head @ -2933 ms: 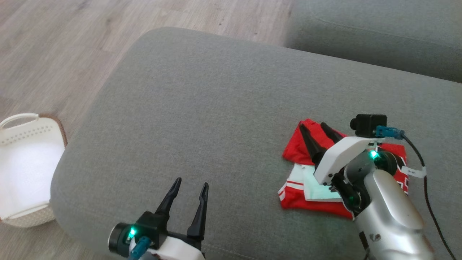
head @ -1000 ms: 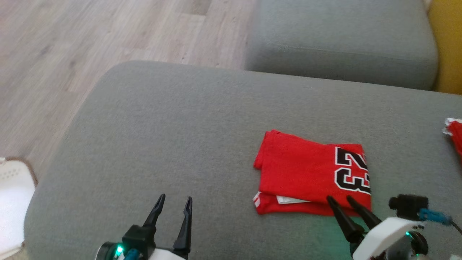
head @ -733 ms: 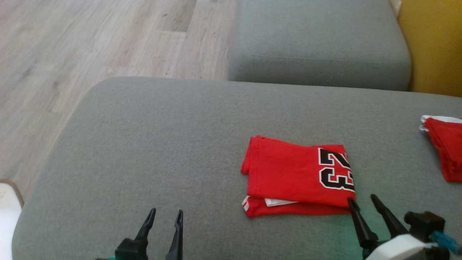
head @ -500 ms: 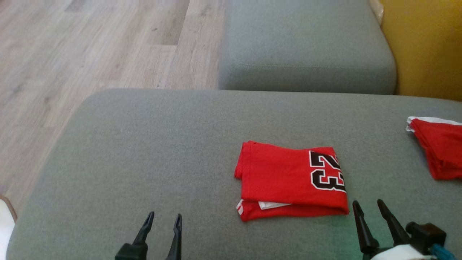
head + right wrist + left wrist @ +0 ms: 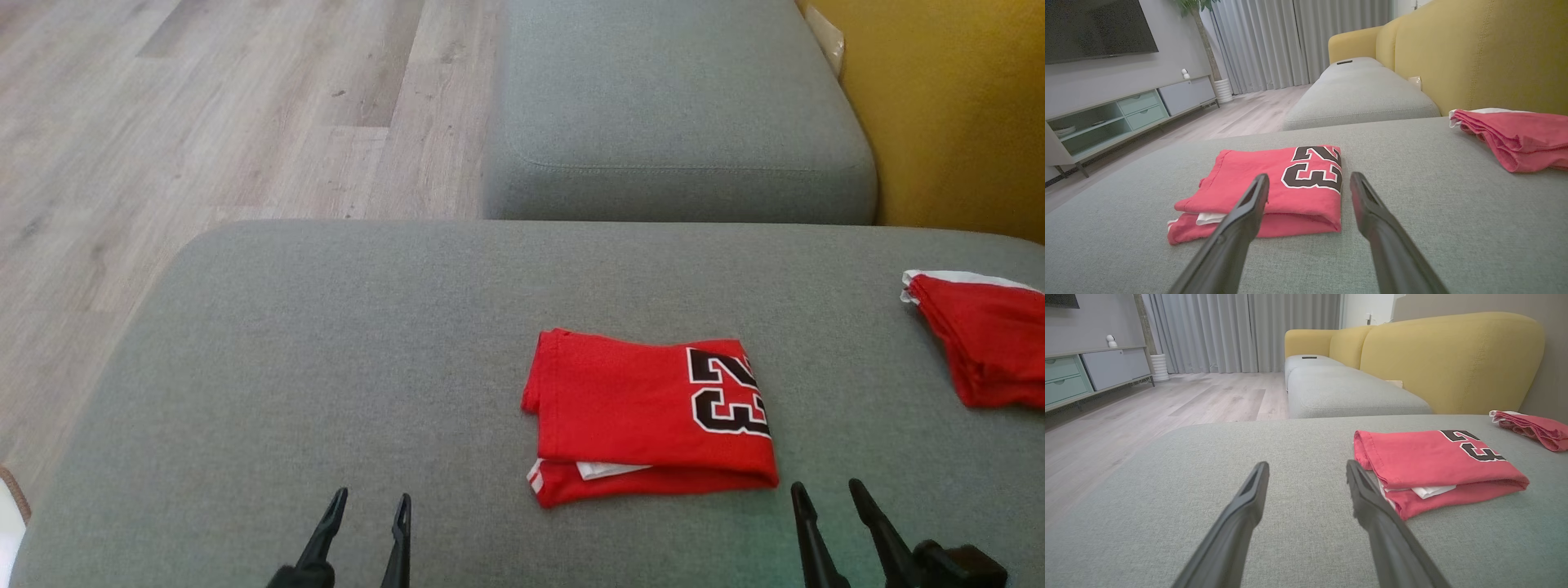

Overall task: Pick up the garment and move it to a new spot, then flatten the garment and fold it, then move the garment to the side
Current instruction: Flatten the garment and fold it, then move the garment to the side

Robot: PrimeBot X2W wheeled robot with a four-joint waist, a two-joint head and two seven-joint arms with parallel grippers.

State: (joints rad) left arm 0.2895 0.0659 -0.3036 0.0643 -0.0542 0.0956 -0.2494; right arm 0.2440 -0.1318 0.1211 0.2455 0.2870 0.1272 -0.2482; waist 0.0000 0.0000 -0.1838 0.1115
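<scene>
While both claws sit low over the grey seat cushion [image 5: 367, 343], neither has hold of anything. Fingers of the left claw [image 5: 371, 496] are spread wide apart, empty, tips over bare cushion fabric. Same for the right claw [image 5: 825, 486]: fingers spread wide, empty, not touching cloth.

The folded red jersey [image 5: 645, 412] lies flat on the cushion, between the two claws and a bit ahead of them, much nearer the right claw. Its near right corner is just ahead and left of the right fingertips, apart from them. From the left claw the jersey is ahead and off to the right. A black 23 with white outline faces up at the jersey end nearest the right claw; in the right wrist view the number sits straight ahead between the fingers. White trim and a white strip peek out of the fold on the side facing the claws.

A second red garment [image 5: 980, 339] with a white edge, bunched, lies on the same cushion, ahead and well right of the right claw, apart from the jersey.

Beyond both claws: another grey cushion [image 5: 678, 106], the yellow sofa back [image 5: 955, 106] further right, wood floor [image 5: 163, 122] ahead-left of the left claw. Far ahead in the right wrist view: TV console [image 5: 1126, 110], grey curtains [image 5: 1290, 41]
</scene>
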